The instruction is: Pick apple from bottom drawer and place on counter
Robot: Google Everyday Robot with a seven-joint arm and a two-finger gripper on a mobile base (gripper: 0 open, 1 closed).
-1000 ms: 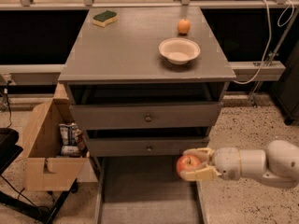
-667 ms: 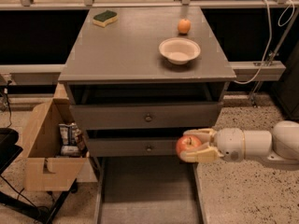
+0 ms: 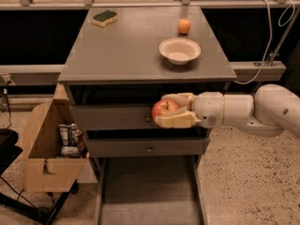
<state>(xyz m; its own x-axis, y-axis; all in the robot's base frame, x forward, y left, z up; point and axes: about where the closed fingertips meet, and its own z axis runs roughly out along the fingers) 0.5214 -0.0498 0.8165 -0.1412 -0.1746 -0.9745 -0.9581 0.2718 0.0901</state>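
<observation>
The red apple (image 3: 163,109) is held in my gripper (image 3: 171,110), whose pale fingers (image 3: 177,120) close around it from the right. It hangs in the air in front of the upper drawer's face, below the counter's front edge. The counter (image 3: 126,46) is the broad grey top of the cabinet. The bottom drawer (image 3: 147,191) is pulled out at floor level, and its flat floor shows nothing on it. My white arm (image 3: 243,111) reaches in from the right.
On the counter stand a white bowl (image 3: 179,50), a small orange fruit (image 3: 184,26) and a green-yellow sponge (image 3: 105,18). A cardboard box (image 3: 51,149) with packets stands left of the cabinet. Cables (image 3: 267,41) hang at the right.
My gripper has risen with the apple, from just above the open bottom drawer to the height of the upper drawer's face, and moved slightly left.
</observation>
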